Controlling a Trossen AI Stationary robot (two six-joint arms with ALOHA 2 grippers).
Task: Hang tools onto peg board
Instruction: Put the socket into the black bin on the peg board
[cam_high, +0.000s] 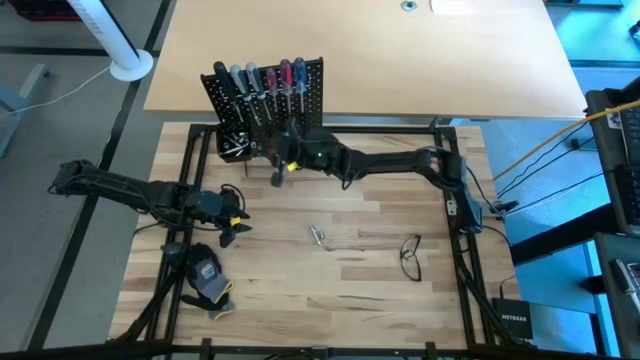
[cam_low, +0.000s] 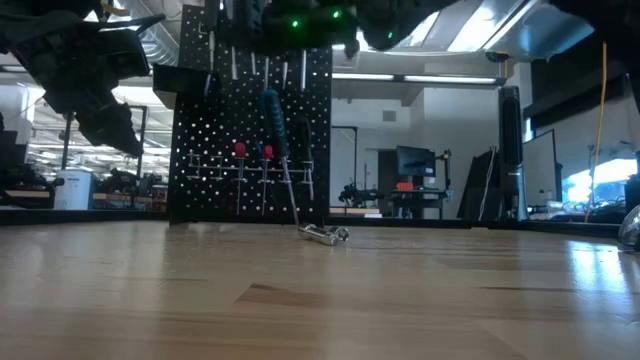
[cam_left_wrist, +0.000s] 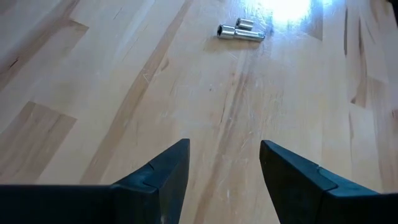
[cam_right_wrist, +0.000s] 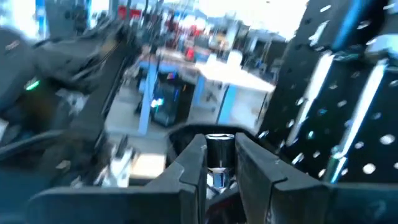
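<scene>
Currently right gripper reaching to peg board front, fingers pinching silver metal bit; left gripper hovering well apart from peg board, fingers spread.

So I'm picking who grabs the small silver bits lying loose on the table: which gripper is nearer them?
Left. The left gripper hovers beside the silver bits, jaws open toward them. The right gripper is farther off, up at the peg board.

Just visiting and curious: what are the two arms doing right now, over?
Right gripper at the peg board, shut on a silver metal bit. Left gripper open, empty, over bare table. Silver bits lie mid-table. Nothing in the way.
</scene>
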